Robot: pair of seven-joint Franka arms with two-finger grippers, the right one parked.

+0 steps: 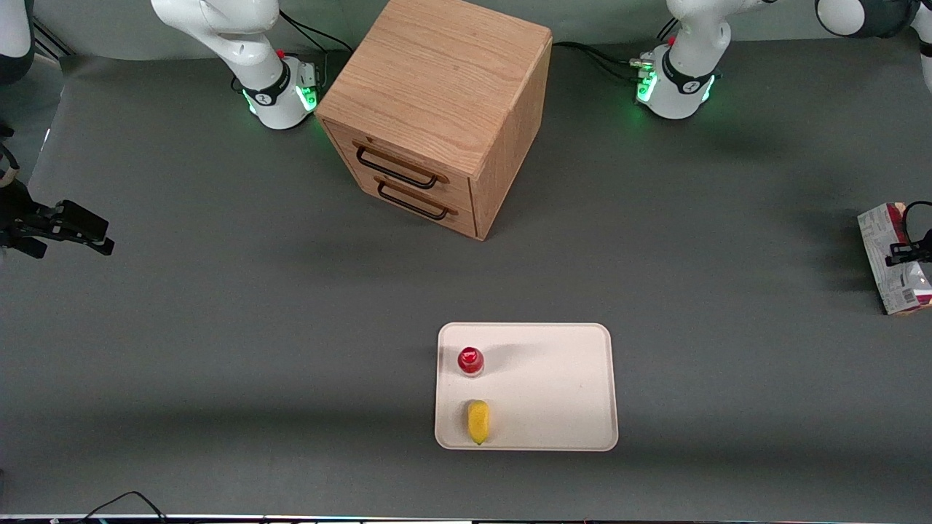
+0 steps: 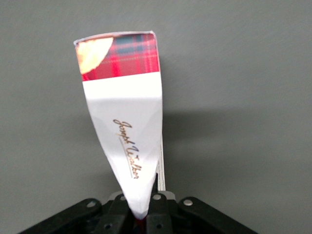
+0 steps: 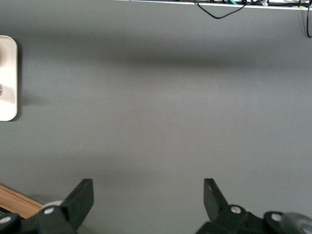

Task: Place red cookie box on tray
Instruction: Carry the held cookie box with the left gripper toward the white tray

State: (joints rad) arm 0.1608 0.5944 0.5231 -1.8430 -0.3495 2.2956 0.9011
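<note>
The red cookie box (image 1: 894, 258) is at the working arm's end of the table, at the edge of the front view, with its white-grey barcode side showing. My left gripper (image 1: 910, 252) is shut on it; most of the arm is out of view. In the left wrist view the box (image 2: 124, 122) sticks out from between the fingers of the gripper (image 2: 141, 214), white face toward the camera and red tartan at its outer end, over bare grey table. The cream tray (image 1: 568, 378) lies near the front camera in the middle of the table, well apart from the box. Its edge also shows in the right wrist view (image 3: 7, 78).
On the tray stand a small red-capped bottle (image 1: 470, 360) and a yellow fruit-like object (image 1: 478, 421), both on the part toward the parked arm. A wooden two-drawer cabinet (image 1: 437, 94) stands farther from the front camera than the tray.
</note>
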